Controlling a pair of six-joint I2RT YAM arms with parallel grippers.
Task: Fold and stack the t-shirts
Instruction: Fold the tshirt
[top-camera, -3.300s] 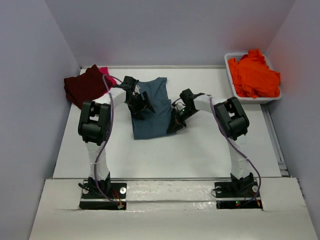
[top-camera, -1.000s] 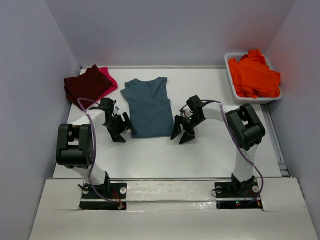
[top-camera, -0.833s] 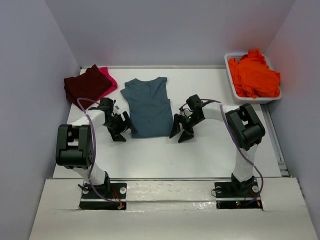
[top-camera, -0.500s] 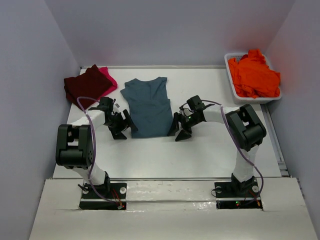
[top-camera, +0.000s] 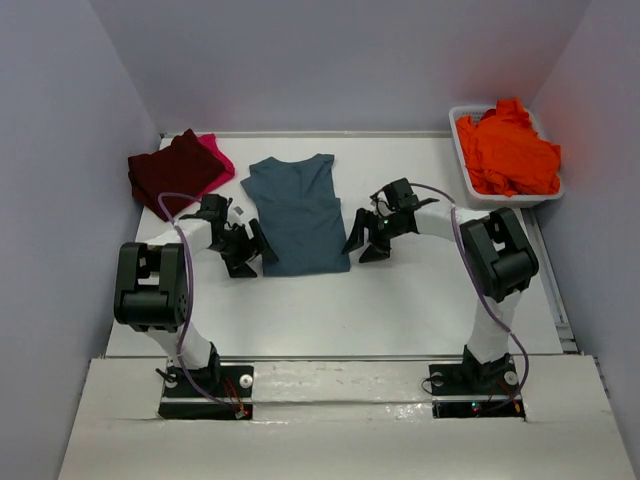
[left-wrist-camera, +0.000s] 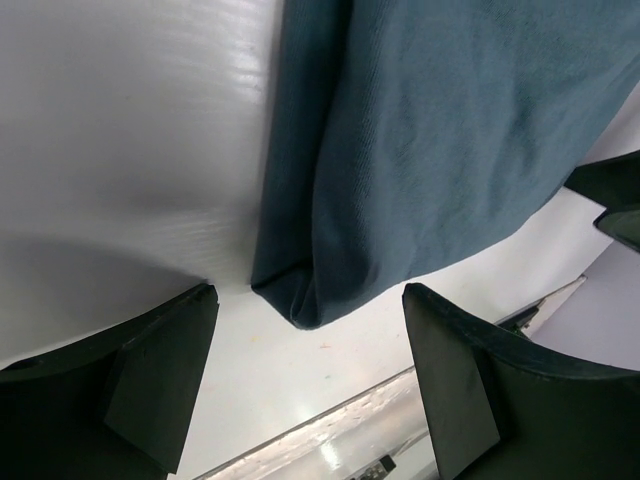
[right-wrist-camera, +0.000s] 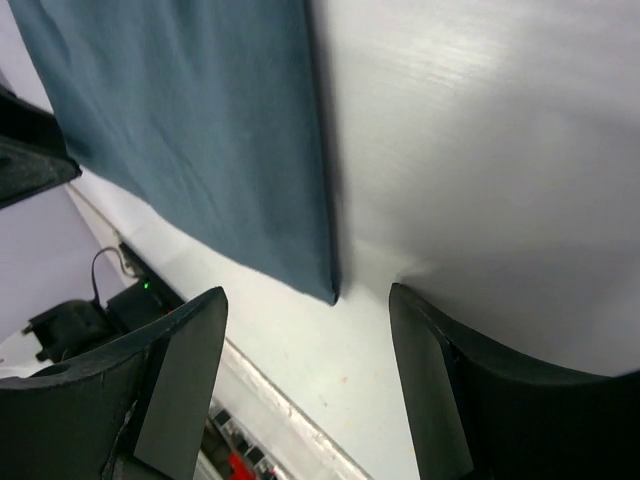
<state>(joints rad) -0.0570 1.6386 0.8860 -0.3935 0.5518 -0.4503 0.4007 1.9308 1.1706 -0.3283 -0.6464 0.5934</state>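
Even, bright overhead light; soft shadows, glossy table (top-camera: 400, 300) glare, blurred wrist foregrounds.

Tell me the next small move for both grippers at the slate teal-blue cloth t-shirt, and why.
Probably pinch the near hem corners of the slate teal-blue cloth t-shirt. It lies flat, sides folded in; the open left gripper and open right gripper each frame a near corner, neither gripping yet. Pinching there would likely allow folding the hem toward the collar.

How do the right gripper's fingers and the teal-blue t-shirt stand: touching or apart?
Apart. The right wrist view shows bare table between the teal-blue t-shirt corner and both fingers.
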